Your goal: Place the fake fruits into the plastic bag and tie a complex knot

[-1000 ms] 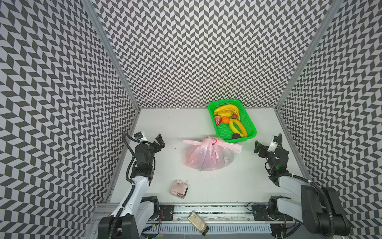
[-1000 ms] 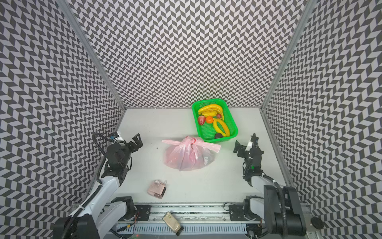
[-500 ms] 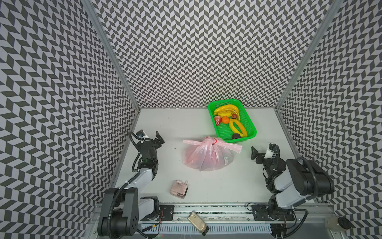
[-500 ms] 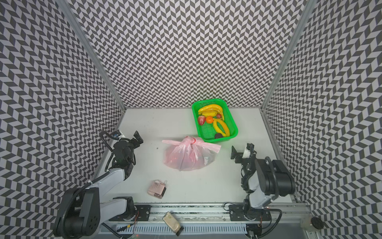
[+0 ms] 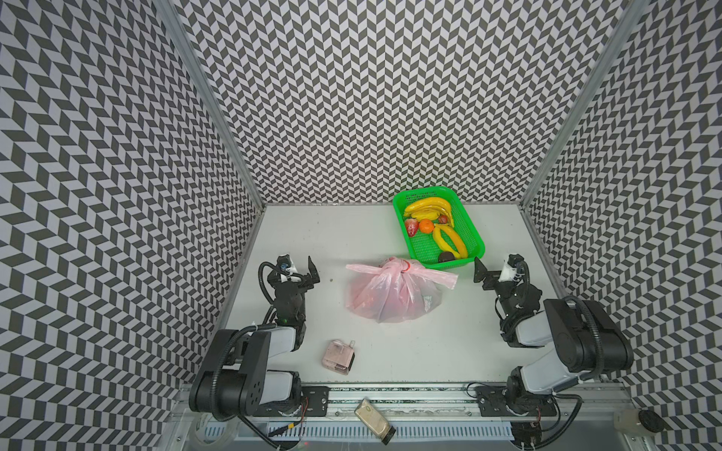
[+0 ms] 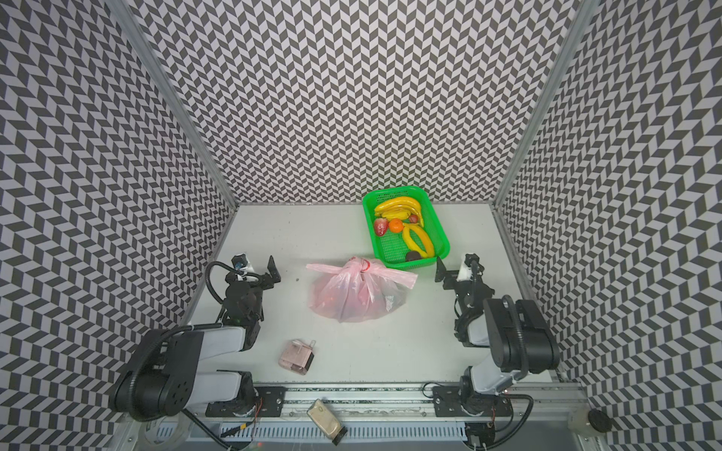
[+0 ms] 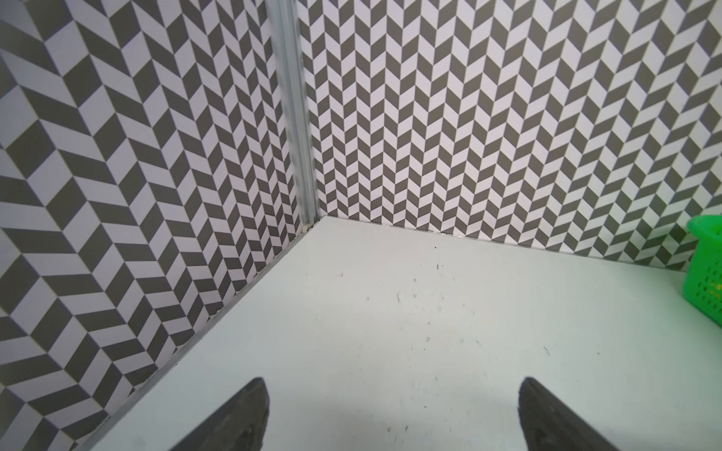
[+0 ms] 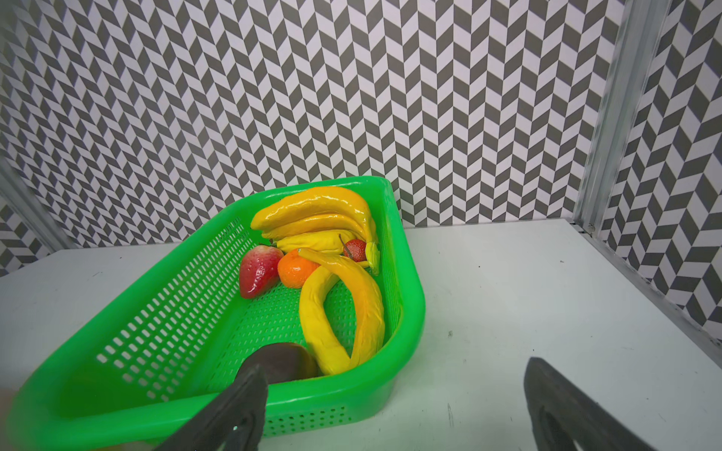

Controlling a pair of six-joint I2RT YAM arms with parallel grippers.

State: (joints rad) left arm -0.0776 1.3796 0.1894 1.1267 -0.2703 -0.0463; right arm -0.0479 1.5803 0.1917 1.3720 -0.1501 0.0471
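The pale pink plastic bag (image 5: 390, 300) (image 6: 353, 298) lies mid-table with its handles tied in a knot (image 5: 401, 266) (image 6: 363, 264); reddish shapes show through the film. More fake fruits lie in the green basket (image 8: 406, 312): bananas (image 8: 316, 211), a strawberry (image 8: 258, 269), an orange (image 8: 295, 269) and a dark brown one (image 8: 281, 361). My left gripper (image 5: 299, 269) (image 7: 392, 390) stands open and empty, well left of the bag. My right gripper (image 5: 496, 269) (image 8: 394, 371) is open and empty beside the basket's near corner, right of the bag.
The green basket (image 5: 474, 238) sits at the back right against the wall. A small pinkish clear box (image 5: 338, 355) lies near the front edge, left of centre. A tan object (image 5: 373, 419) rests on the front rail. Patterned walls close three sides.
Both arms have swung their elbows forward toward the table, grippers staying open. The bag and basket have not moved.
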